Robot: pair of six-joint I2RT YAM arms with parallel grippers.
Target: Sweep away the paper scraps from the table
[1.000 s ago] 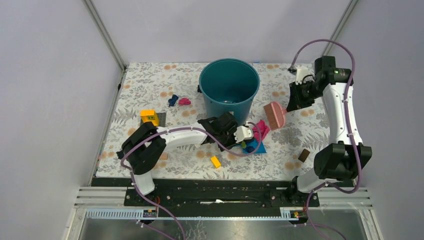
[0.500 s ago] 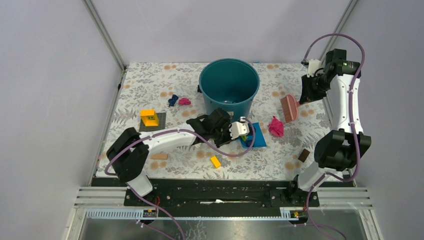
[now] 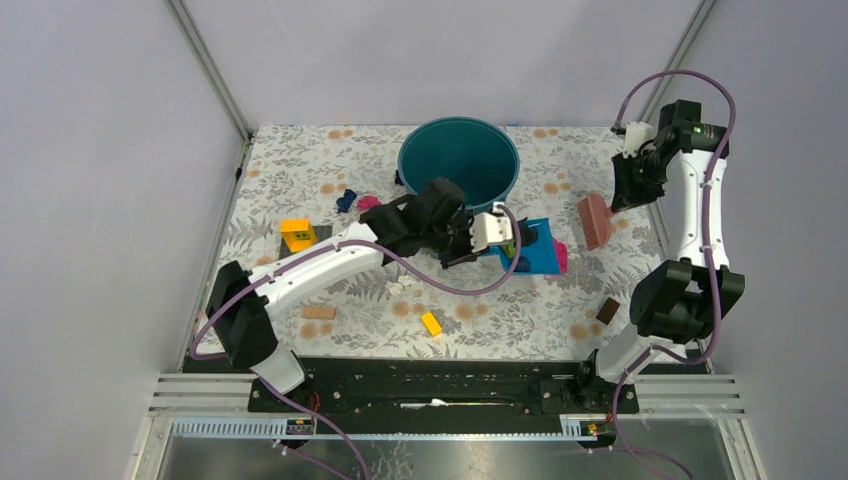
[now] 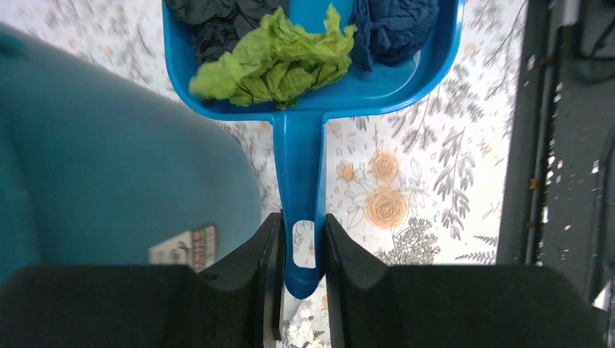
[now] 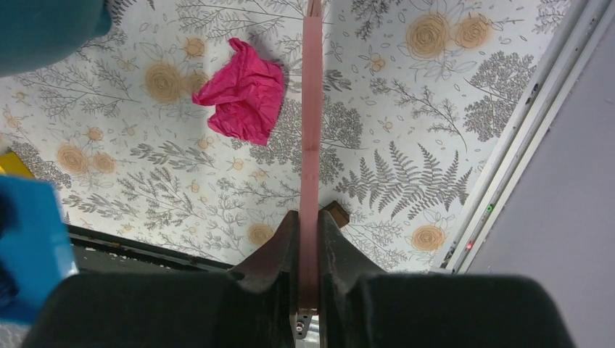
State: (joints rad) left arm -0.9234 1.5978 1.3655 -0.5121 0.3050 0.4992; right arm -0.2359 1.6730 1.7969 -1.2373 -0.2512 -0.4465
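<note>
Table (image 3: 300, 170): flat, white-and-grey leafy floral print with orange spots. Round teal plastic bucket (image 3: 404, 172) stands upright at the far middle.

Left gripper (image 4: 302, 239) is clenched on the handle of a blue plastic dustpan (image 4: 299, 167), jaws pinching the handle near its end. Pan sits just right of the bucket's front; it looks lifted off the table, but the top view doesn't make that certain.

Right gripper (image 5: 310, 232) is clamped on a pink hand brush (image 3: 595, 220), at the right side of the table, well apart from the dustpan. The wrist view shows the brush edge-on as a thin pink strip.

Paper scraps:
- Crumpled green wad (image 4: 279, 61) is inside the pan.
- Black wad (image 4: 217, 22) and dark blue wad (image 4: 395, 25) lie either side of it, both also in the pan.
- Magenta-pink wad (image 5: 243, 98) lies on the table just beside the pan's right edge, between pan and brush.
- A second small dark blue wad (image 3: 347, 200) and a small magenta wad (image 3: 368, 203) lie side by side on the table left of the bucket.

Other items:
- Yellow hard brick (image 3: 298, 234) sits on a dark square at left.
- Tan rectangular block (image 3: 318, 312) is near the front left.
- Small yellow block (image 3: 431, 323) is at the front middle.
- Brown block (image 3: 607, 311) is at the front right.
</note>
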